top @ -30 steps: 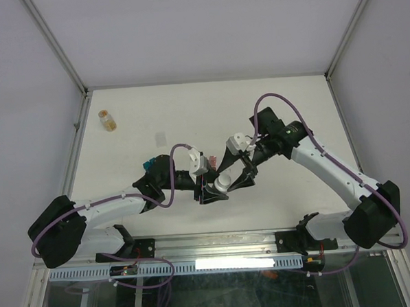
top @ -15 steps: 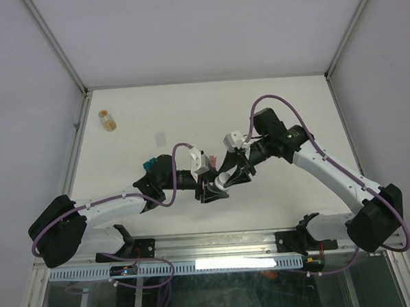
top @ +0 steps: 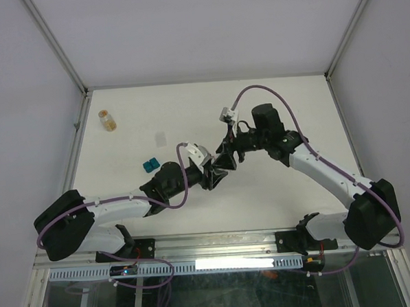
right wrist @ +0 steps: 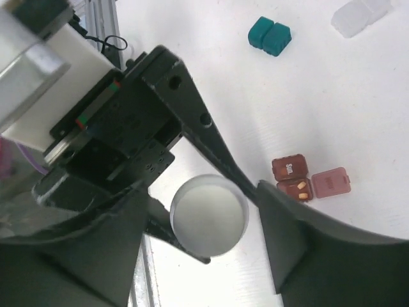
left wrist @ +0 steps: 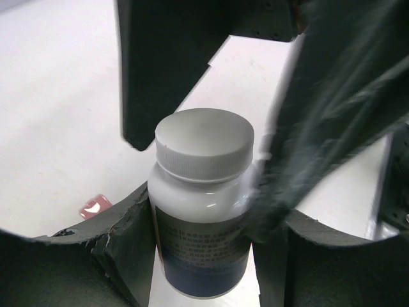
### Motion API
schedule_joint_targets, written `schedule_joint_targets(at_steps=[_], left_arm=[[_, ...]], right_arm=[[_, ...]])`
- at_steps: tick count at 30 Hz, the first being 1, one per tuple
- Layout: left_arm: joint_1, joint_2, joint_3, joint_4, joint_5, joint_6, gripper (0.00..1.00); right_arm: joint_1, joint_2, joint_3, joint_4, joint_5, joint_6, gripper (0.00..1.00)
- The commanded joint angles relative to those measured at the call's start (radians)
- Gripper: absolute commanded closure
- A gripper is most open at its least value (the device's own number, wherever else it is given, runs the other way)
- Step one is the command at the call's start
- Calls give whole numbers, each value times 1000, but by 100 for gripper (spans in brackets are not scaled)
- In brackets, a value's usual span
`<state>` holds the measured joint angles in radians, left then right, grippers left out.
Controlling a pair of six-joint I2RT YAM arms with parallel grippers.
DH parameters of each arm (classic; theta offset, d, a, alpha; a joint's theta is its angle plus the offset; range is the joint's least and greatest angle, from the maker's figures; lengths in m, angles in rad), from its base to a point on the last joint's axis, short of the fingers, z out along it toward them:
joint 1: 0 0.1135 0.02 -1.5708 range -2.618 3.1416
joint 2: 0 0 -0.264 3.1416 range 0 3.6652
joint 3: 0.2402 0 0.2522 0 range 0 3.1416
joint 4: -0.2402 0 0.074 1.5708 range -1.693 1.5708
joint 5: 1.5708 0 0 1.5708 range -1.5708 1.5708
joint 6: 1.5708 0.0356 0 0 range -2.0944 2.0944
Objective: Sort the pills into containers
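My left gripper (left wrist: 201, 246) is shut on the body of a white cylindrical bottle (left wrist: 199, 211) and holds it upright. Its white cap (right wrist: 209, 215) is on. My right gripper (right wrist: 208, 220) is open and straddles the cap, with a gap on each side; its fingers (left wrist: 167, 64) hang around the cap in the left wrist view. The dark red container (right wrist: 294, 178) lies beside the bottle, one compartment open with two yellowish pills inside. The teal container (top: 150, 165) lies shut to the left, and also shows in the right wrist view (right wrist: 270, 35). In the top view both grippers (top: 218, 166) meet mid-table and hide the bottle.
A small amber vial (top: 107, 120) lies at the far left of the table. A clear plastic box (top: 161, 137) lies beyond the teal container and shows in the right wrist view (right wrist: 361, 13). The metal frame rail runs along the near edge (top: 217, 246).
Both grippers have moved away from the near edge, toward the table's middle, with the bottle. The left arm has shifted off the teal container, which now shows fully. The right gripper has come down a little.
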<state>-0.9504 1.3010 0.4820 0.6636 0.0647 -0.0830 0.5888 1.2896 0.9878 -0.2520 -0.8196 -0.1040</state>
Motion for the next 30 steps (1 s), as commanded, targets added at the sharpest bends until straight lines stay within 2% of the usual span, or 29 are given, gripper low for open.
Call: schedule_joint_targets(at_steps=[1,3,5,8,10,11,13,15,19,30], left_arm=[[9,-35,2,158,-47,53,100],[22,-59,-25,146,62,49,100],[42,-82,-46,142,147,32,100],[72,-109,-60,140,295,10,100],[84,-121,-53,131,387,5,100],[88,-125,-45,119,434,3,100],[91,-122,-19,87,511,7,100],[91,-112,7,55,561,9,100],[91,-94,37,29,611,9,100],[91,-76,46,38,622,-5,100]], right_arm=[[-73,-86,97,17,-112,41,12],[-146,-114,130,-29,-220,-47,2],[-185,-127,158,-114,-320,-170,1],[-189,-136,166,-334,-471,-492,1],[-181,-131,168,-517,-537,-785,1],[-170,-123,178,-613,-545,-932,1],[-120,-100,200,-711,-496,-1101,1],[-71,-75,220,-748,-441,-1138,2],[-37,-40,238,-721,-417,-1086,10],[-1,-54,190,-602,-385,-938,37]])
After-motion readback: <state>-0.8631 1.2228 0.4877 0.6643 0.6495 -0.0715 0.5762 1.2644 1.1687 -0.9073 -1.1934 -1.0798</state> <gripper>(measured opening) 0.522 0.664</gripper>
